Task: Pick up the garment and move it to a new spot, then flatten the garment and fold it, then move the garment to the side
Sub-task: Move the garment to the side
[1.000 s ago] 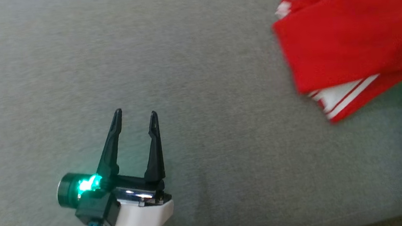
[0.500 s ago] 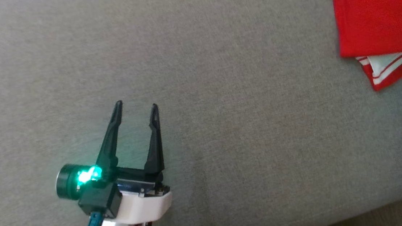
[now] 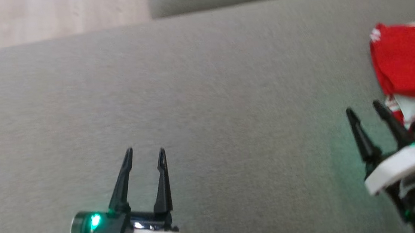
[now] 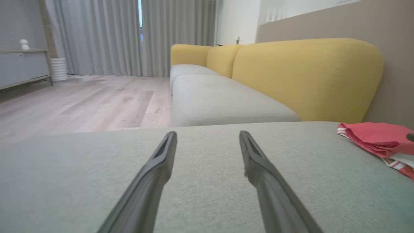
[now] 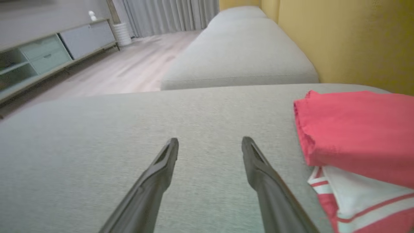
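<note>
The garment (image 3: 409,65) is red with white striped trim and lies folded at the right edge of a grey sofa cushion (image 3: 205,94). It also appears in the right wrist view as a folded red garment (image 5: 355,136) and far right in the left wrist view as the same garment (image 4: 378,137). My right gripper (image 3: 364,110) stands open just left of it, nothing between its fingers. Low on the left, my left gripper (image 3: 145,152) is open and empty over bare cushion.
A yellow sofa backrest (image 4: 307,74) rises behind the cushion, and a second grey seat (image 5: 239,55) continues beyond it. Wooden floor (image 4: 81,100) lies past the cushion's far edge, with a low cabinet (image 5: 48,48) and curtains (image 4: 129,35) further off.
The head camera has tilted up, so the cushion's far edge and floor now show. My right gripper has come into the head view, open beside the garment.
</note>
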### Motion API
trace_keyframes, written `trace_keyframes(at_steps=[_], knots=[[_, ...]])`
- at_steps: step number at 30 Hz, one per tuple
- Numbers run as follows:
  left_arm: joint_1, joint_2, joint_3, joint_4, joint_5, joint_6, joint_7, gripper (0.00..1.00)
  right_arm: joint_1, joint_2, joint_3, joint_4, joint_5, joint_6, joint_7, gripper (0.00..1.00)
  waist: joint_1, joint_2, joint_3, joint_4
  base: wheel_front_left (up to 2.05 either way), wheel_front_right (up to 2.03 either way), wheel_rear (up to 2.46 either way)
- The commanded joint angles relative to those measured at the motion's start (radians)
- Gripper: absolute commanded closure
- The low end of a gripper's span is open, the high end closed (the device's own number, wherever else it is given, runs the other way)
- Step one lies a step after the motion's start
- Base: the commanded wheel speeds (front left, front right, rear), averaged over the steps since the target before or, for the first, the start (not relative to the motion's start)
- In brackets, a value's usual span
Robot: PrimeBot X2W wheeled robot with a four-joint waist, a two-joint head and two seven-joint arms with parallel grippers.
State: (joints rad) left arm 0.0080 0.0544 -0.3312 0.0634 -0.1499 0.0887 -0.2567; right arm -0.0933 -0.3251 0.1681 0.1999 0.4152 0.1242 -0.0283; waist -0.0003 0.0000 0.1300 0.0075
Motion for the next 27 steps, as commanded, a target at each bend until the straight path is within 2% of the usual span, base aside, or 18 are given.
trace_keyframes(at_steps=[1, 6, 8, 13, 21, 27], knots=[[-0.003, -0.004, 0.028, -0.024, -0.005, 0.003, -0.005, 0.0, 0.001, -0.006, 0.011, -0.023, -0.019, 0.007, -0.042, 0.0, 0.0003, 0.0, -0.087, 0.081, 0.0, 0.0, 0.0], [0.048, -0.004, 0.062, -0.049, -0.01, 0.002, -0.005, 0.0, 0.08, 0.07, -0.017, 0.014, -0.102, 0.007, -0.208, 0.0, 0.0003, 0.0, -0.142, 0.13, 0.0, 0.0, 0.0], [0.068, -0.004, 0.074, -0.069, -0.011, 0.0, -0.005, 0.0, 0.115, 0.111, -0.058, 0.008, -0.138, 0.007, -0.229, 0.0, 0.0003, 0.0, -0.158, 0.145, 0.0, 0.0, 0.0], [0.117, -0.004, 0.106, -0.09, -0.003, -0.011, -0.005, 0.0, 0.232, 0.223, -0.175, -0.135, -0.205, 0.007, -0.233, 0.0, 0.0003, 0.0, -0.188, 0.163, 0.0, 0.0, 0.0], [0.17, -0.004, 0.14, -0.1, 0.002, -0.063, -0.005, 0.0, 0.363, 0.259, -0.188, -0.197, -0.263, 0.007, -0.233, 0.0, 0.0003, 0.0, -0.207, 0.15, 0.0, 0.0, 0.0], [0.176, -0.004, 0.146, -0.099, 0.007, -0.073, -0.005, 0.0, 0.373, 0.267, -0.185, -0.204, -0.267, 0.007, -0.233, 0.0, 0.0003, 0.0, -0.21, 0.136, 0.0, 0.0, 0.0]])
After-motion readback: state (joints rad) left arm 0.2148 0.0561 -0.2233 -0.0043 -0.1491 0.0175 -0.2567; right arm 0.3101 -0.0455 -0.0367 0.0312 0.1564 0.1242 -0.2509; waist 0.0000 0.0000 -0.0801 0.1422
